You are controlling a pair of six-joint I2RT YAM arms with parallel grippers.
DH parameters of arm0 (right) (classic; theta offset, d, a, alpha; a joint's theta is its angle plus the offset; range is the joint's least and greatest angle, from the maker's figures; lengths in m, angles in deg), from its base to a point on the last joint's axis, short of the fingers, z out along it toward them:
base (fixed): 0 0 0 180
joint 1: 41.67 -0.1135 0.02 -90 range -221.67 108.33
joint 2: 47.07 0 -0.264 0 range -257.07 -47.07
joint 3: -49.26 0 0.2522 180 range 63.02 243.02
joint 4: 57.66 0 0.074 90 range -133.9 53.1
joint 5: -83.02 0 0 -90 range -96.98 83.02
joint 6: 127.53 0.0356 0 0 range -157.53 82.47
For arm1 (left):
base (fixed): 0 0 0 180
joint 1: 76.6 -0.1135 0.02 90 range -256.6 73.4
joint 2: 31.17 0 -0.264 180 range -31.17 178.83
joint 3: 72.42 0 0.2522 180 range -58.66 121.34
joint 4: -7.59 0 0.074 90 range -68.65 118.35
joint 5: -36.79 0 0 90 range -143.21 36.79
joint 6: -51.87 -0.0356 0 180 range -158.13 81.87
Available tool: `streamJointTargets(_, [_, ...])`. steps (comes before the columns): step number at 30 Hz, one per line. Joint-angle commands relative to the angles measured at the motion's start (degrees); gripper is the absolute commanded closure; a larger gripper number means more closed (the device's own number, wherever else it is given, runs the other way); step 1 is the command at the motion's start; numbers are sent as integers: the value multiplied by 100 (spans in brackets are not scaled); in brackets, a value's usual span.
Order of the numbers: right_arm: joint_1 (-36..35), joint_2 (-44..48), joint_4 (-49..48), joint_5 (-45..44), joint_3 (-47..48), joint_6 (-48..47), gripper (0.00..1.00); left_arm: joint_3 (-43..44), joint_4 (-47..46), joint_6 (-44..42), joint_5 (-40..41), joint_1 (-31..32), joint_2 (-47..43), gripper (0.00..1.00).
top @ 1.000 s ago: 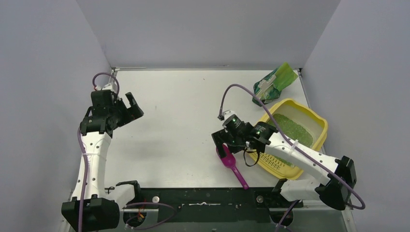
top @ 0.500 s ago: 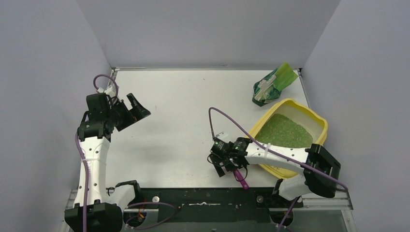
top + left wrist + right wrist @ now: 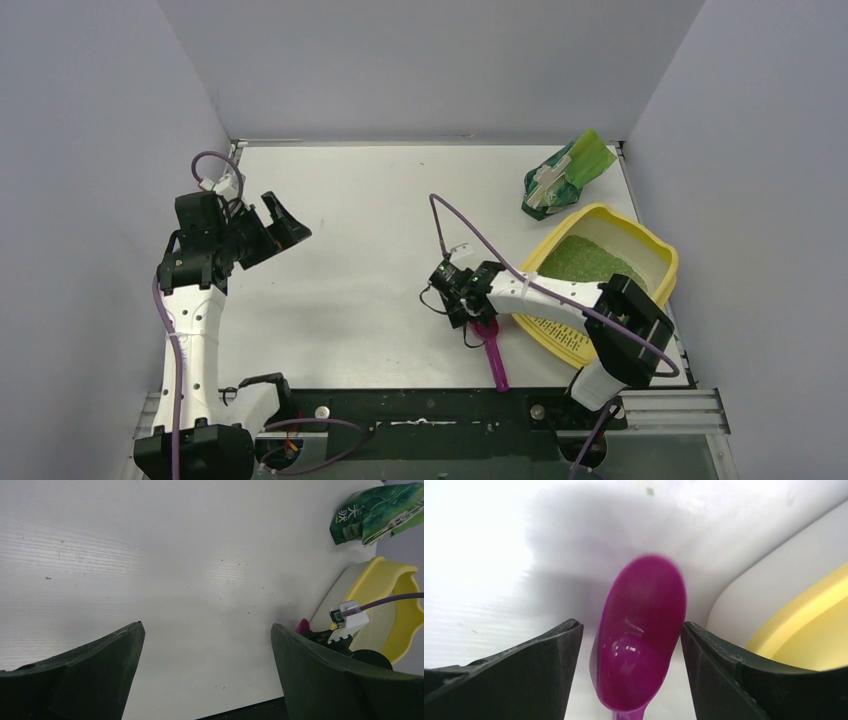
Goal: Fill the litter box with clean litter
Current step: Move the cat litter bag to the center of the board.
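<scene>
I judge the job part done: green litter (image 3: 585, 258) already covers much of the floor of the box (image 3: 604, 209), which sits at the table's near right corner, though pale floor shows at its far end. My right gripper (image 3: 468, 312) is down over the scoop (image 3: 493, 350) just beside the box, jaws apart either side of the bowl, not clamped as far as I can see. My left gripper (image 3: 283, 222) hangs wide open and empty, well away

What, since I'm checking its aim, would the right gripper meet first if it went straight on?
The magenta scoop: its bowl lies straight ahead between the right gripper's jaws, on the table. How close is hard to judge.
</scene>
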Motion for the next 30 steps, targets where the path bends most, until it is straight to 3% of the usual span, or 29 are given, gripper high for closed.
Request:
streamJointTargets(1, [-19,-143,-116,-771,899,-464,27,256,-57,-118,-90,-39,-90,3])
streamJointTargets(6, [28,-134,421,-1178,1771,-770,10,263,-2,-152,-79,-41,-130,3])
streamJointTargets(9, [456,180,539,-1441,2099,-843,1,281,56,-217,-19,-41,-142,3])
streamJointTargets(14, [2060,458,545,-1407,2690,-697,0,247,9,-177,-67,-31,-114,3])
streamJointTargets(20, [4373,142,257,-346,3389,-326,0,230,-13,-125,-160,1,-124,3])
streamJointTargets(24, [5215,-337,-165,249,3788,-37,0,192,20,-148,-207,13,-140,3])
streamJointTargets(30, [5611,-1160,-251,685,4728,12,2,153,114,-245,-232,23,-173,3])
